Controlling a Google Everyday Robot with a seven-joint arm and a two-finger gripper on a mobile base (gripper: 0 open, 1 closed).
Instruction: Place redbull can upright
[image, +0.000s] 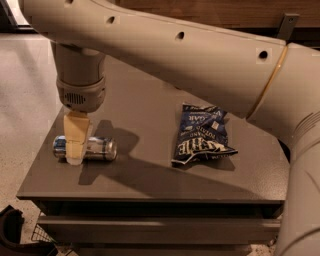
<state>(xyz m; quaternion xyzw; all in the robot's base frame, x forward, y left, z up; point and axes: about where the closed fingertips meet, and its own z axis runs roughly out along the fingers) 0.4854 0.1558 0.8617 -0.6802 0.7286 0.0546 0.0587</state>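
Note:
The redbull can (99, 148) lies on its side near the front left corner of the grey table (150, 182), its silver end pointing right. My gripper (76, 146) hangs straight down from the cream wrist and sits right at the can's left-middle part, covering that part from view. The can rests on the table top.
A dark blue chip bag (202, 136) with white lettering lies flat at the table's right middle. My large cream arm crosses the whole upper view and hides the back of the table. The table's left and front edges are close to the can.

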